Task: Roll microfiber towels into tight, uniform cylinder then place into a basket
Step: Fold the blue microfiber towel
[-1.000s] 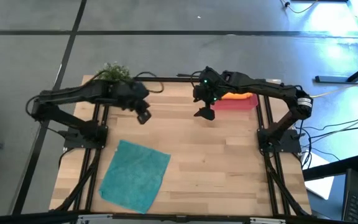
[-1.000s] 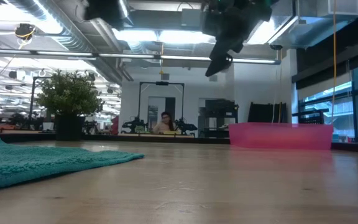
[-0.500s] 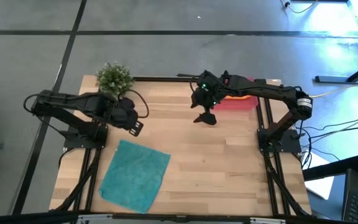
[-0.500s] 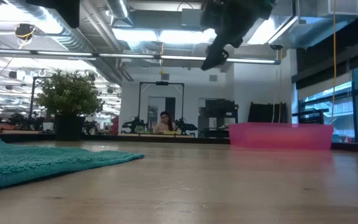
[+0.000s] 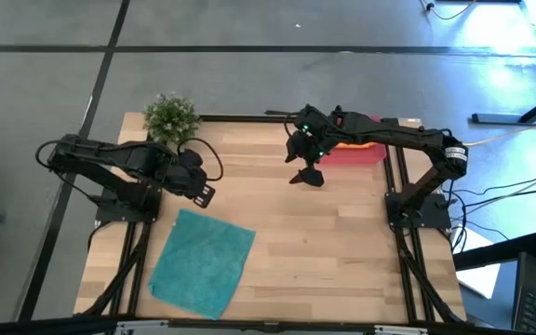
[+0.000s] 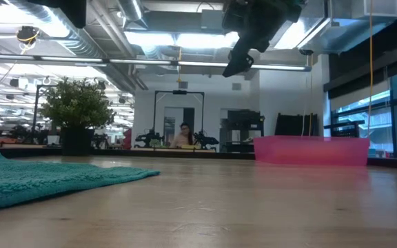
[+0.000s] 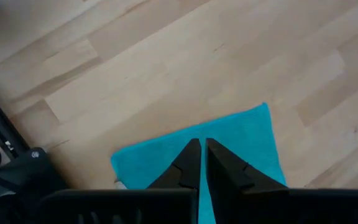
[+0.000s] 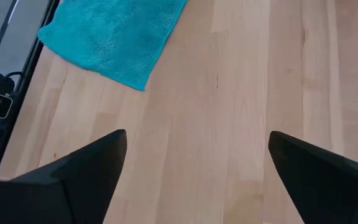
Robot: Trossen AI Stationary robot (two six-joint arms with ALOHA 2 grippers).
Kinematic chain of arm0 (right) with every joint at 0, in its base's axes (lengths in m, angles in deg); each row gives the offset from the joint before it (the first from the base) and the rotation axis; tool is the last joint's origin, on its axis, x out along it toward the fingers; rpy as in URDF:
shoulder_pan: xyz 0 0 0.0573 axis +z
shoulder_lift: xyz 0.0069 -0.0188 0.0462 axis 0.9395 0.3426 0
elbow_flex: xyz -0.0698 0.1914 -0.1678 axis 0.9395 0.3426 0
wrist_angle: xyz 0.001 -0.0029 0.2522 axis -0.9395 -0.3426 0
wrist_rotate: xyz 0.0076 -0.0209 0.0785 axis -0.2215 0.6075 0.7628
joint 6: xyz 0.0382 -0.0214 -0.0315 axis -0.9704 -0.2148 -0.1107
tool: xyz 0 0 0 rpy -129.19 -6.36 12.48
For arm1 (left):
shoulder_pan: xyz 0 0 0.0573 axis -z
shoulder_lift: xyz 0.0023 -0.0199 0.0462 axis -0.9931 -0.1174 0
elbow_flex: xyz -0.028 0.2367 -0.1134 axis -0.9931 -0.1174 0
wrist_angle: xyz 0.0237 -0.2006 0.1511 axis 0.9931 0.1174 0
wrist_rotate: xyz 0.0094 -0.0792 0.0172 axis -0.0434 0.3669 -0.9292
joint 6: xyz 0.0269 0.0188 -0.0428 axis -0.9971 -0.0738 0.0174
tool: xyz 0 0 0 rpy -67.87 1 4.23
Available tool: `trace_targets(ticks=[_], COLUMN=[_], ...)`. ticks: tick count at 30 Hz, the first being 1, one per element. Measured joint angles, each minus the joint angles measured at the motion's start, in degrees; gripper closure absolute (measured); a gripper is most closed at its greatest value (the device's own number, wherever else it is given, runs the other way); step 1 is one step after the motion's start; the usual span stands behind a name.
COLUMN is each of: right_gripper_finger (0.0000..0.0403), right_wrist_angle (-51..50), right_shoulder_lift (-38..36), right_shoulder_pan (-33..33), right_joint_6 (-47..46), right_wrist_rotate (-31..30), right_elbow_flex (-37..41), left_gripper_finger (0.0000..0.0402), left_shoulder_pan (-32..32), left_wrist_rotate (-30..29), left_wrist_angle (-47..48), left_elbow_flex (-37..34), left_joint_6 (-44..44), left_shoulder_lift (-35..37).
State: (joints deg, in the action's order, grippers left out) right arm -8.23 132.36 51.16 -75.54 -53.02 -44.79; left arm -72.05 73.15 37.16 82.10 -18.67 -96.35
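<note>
The teal towel (image 5: 203,262) lies spread flat on the table's near left part. It also shows in the low view (image 6: 47,179), the left wrist view (image 7: 247,140) and the right wrist view (image 8: 110,34). The pinkish-red basket (image 5: 366,154) stands at the far right (image 6: 311,150), and an orange patch (image 5: 350,143) shows in it beside my right arm. My left gripper (image 5: 205,194) is shut and empty (image 7: 202,144), held in the air over the teal towel's far edge. My right gripper (image 5: 307,175) is wide open and empty (image 8: 197,134), high above the table's middle, next to the basket.
A small green plant (image 5: 171,116) in a dark pot stands at the far left corner (image 6: 78,110). Bare wood lies between the teal towel and the basket. A person shows far off in the room behind the table.
My left gripper has drawn back from the far middle of the table toward its left and near edges. It now hangs over the teal towel's far edge and has uncovered the plant. The towel and the basket have stayed where they were.
</note>
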Motion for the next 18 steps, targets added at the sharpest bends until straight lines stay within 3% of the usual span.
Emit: trace_targets(ticks=[8,18], right_gripper_finger=[0.0011,0.0011], right_wrist_angle=[0.0,2.9], right_shoulder_lift=[0.0,0.0], right_shoulder_pan=[0.5,3.8], right_joint_6=[1.6,1.9], right_wrist_rotate=[0.0,0.0], right_elbow_flex=[0.0,0.0], left_gripper_finger=[0.0383,0.0305], left_shoulder_pan=[0.0,0.0], left_wrist_rotate=[2.0,3.1], left_wrist_angle=[0.1,5.2], left_elbow_flex=[0.0,0.0], left_joint_6=[-0.5,2.1], left_shoulder_lift=[-0.4,-0.4])
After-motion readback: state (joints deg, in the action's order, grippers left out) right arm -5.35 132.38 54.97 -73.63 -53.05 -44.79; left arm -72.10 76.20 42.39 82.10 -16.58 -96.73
